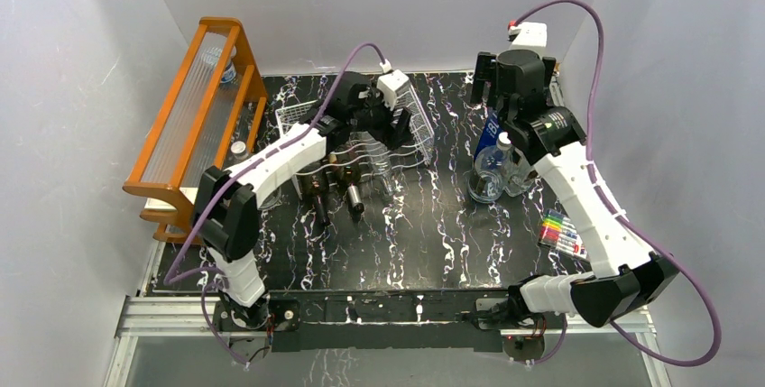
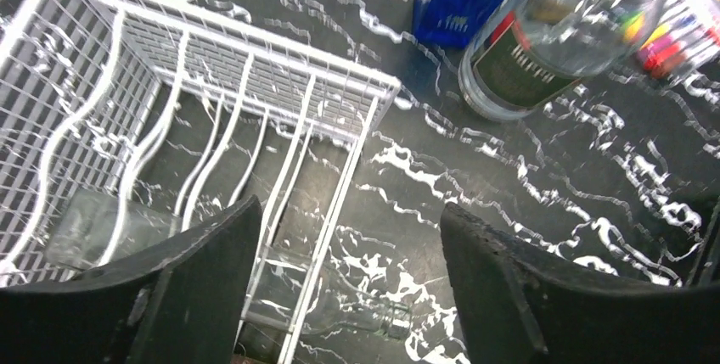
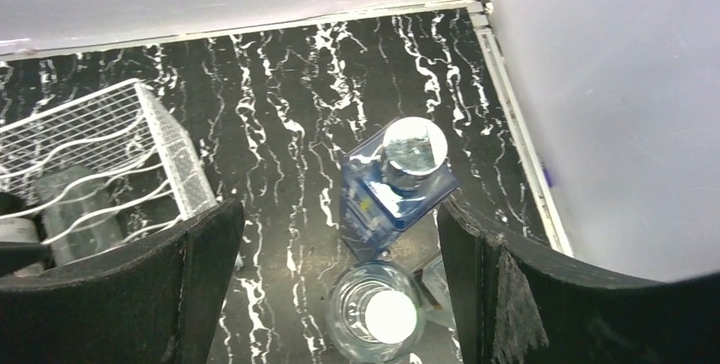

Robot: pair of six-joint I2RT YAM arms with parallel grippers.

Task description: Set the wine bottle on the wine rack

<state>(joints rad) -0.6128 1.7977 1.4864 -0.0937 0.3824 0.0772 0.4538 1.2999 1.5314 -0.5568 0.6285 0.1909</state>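
The silver-white wine rack [image 1: 410, 130] lies flat at the table's centre back, and shows as well in the left wrist view [image 2: 255, 75] and the right wrist view [image 3: 161, 148]. A clear wine bottle [image 2: 340, 305] lies on its side in the rack, its neck poking past the rack's edge. My left gripper [image 2: 348, 211] hovers right above it, open and holding nothing. Two dark bottles [image 1: 334, 190] also rest on the rack's near end. My right gripper [image 3: 340, 211] hangs open over an upright clear bottle [image 3: 378, 313] with a white cap and touches nothing.
A blue square bottle [image 3: 399, 182] with a silver cap stands just behind the clear one, close to the right wall. A tall orange wooden shelf [image 1: 194, 116] stands at the far left. Coloured markers [image 1: 561, 234] lie beside the right arm.
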